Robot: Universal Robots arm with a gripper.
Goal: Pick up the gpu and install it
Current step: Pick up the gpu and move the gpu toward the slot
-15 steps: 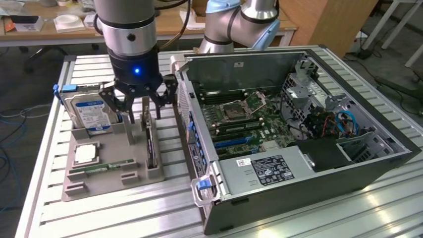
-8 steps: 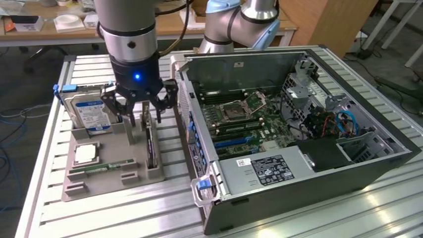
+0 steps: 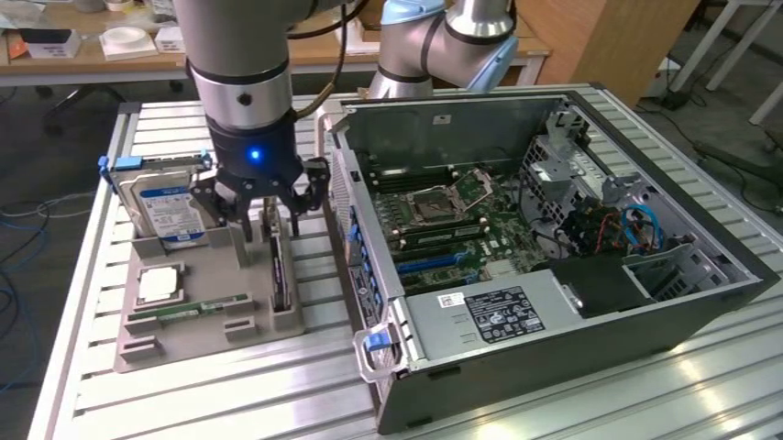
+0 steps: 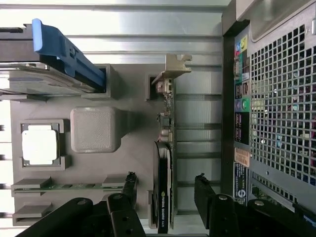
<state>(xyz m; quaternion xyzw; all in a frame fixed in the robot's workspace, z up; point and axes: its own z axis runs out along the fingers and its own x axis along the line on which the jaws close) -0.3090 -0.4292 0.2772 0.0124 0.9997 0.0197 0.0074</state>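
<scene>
My gripper (image 4: 165,179) is spread wide and holds nothing, with a finger on either side of the gpu (image 4: 162,207) and clear of it. The gpu stands on edge in the grey tray (image 4: 133,148). Beyond are the hard drive (image 3: 165,206) and the open case (image 3: 490,128).

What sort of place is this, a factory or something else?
Probably a robotics lab or workshop: a robot arm stands over a metal table holding an opened computer case and a tray of parts, with a cluttered wooden desk behind.
</scene>
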